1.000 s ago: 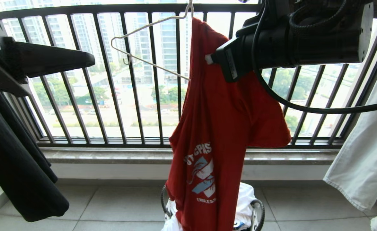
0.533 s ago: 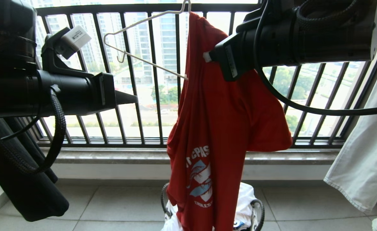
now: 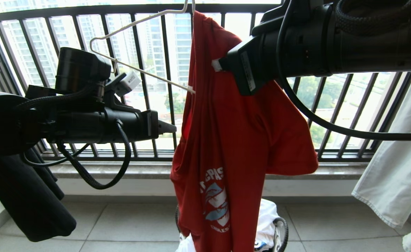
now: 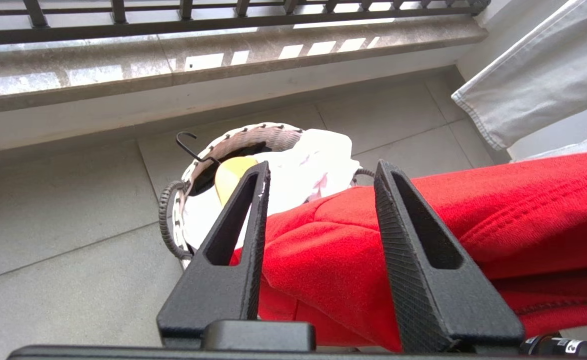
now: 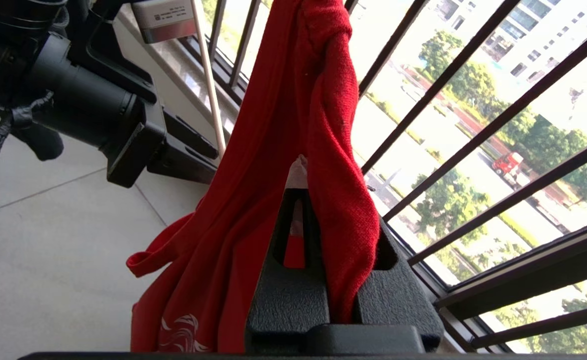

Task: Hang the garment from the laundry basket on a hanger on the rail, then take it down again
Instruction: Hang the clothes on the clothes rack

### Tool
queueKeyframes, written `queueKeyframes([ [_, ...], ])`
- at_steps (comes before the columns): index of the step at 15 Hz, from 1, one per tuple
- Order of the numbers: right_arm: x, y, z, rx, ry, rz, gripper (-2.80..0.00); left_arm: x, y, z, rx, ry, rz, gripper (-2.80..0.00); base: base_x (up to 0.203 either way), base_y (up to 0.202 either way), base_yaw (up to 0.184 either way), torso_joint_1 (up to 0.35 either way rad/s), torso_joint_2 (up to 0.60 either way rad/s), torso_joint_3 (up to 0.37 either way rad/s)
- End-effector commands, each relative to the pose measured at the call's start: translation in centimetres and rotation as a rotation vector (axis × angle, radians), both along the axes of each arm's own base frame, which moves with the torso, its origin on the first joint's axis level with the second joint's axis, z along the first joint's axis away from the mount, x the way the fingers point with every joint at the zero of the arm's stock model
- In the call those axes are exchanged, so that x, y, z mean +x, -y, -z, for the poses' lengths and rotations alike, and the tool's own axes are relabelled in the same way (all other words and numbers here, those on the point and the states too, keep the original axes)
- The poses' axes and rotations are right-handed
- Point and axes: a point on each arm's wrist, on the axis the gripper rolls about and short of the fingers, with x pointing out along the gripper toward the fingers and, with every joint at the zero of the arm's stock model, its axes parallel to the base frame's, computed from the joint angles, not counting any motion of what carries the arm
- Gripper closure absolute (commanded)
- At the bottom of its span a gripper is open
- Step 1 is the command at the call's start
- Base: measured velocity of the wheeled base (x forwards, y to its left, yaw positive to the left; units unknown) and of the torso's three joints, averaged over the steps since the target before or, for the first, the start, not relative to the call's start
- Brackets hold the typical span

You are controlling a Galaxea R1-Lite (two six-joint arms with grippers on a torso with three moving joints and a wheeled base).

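The red T-shirt (image 3: 233,140), white lettering only partly legible, hangs bunched on the cream hanger (image 3: 135,45) above the laundry basket (image 4: 233,145), which holds white and yellow laundry. Right gripper (image 5: 301,175) pinches its fabric; left gripper (image 4: 318,190), jaws parted, is just short of the shirt

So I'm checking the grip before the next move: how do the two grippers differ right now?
The right gripper is shut on the red shirt, pinching it high up beside the hanger. The left gripper is open, its fingers just short of the shirt's edge lower down without clamping it. Both are black, with tapered fingers, and both are at the same shirt.
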Motion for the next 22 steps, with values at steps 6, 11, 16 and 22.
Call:
queueKeyframes([
  [6, 0.0, 0.0, 0.1, -0.009, 0.004, 0.028, 0.00, -2.2, 0.4, -0.8, -0.006, 0.014, 0.047, -2.80, 0.000, 0.000, 0.000, 0.000, 0.00, 0.000],
  [11, 0.4, 0.3, 0.1, -0.012, 0.008, 0.044, 0.00, -5.8, -0.6, -3.0, 0.023, 0.052, 0.092, -2.80, 0.000, 0.000, 0.000, 0.000, 0.00, 0.000],
  [16, 0.6, 0.1, -0.3, -0.002, 0.019, 0.045, 0.00, -5.6, -0.2, -2.6, 0.028, 0.042, 0.101, -2.80, 0.000, 0.000, 0.000, 0.000, 0.00, 0.000],
  [22, -0.7, 0.0, -0.9, 0.010, 0.031, 0.013, 0.00, -3.7, 0.6, -1.2, 0.064, 0.045, 0.039, -2.80, 0.000, 0.000, 0.000, 0.000, 0.00, 0.000],
])
